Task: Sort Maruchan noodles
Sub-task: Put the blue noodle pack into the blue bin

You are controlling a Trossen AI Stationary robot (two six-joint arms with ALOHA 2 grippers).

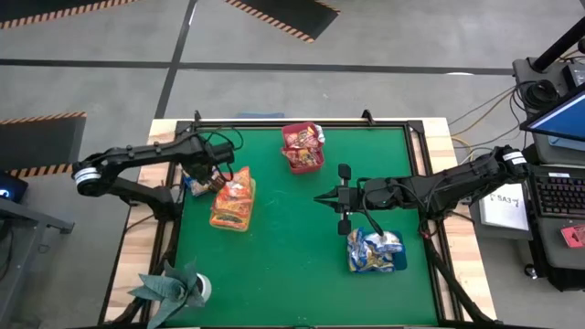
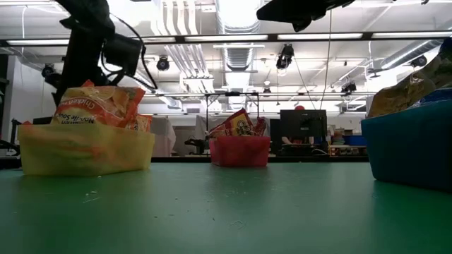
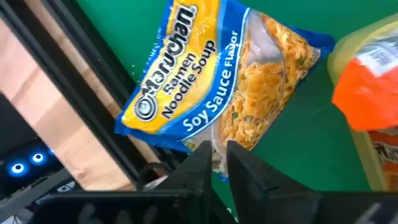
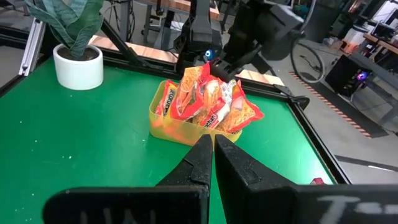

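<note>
A blue-and-yellow Maruchan packet (image 3: 211, 81) lies flat on the green mat by the table's left edge (image 1: 195, 186). My left gripper (image 3: 219, 158) points down over that packet's end, its fingers a narrow gap apart (image 1: 212, 180). Beside it, a yellow tray (image 1: 233, 208) holds orange packets (image 4: 199, 99). A red tray (image 1: 303, 155) at the far middle holds red packets. A blue tray (image 1: 375, 256) at the near right holds blue-and-yellow packets. My right gripper (image 1: 320, 198) hangs shut above the middle of the mat, pointing level toward the yellow tray (image 4: 213, 149). My left gripper comes at the packet's short end (image 3: 217, 140) from above, pointing steeply down, both fingers over the packet. Whether the fingertips (image 3: 199, 163) touch the wrapper, I cannot tell.
A black frame rail and the wooden table edge (image 3: 81, 106) run close beside the lone packet. A white pot with a plant (image 1: 174, 288) stands at the near left corner. Bare green mat lies between the three trays.
</note>
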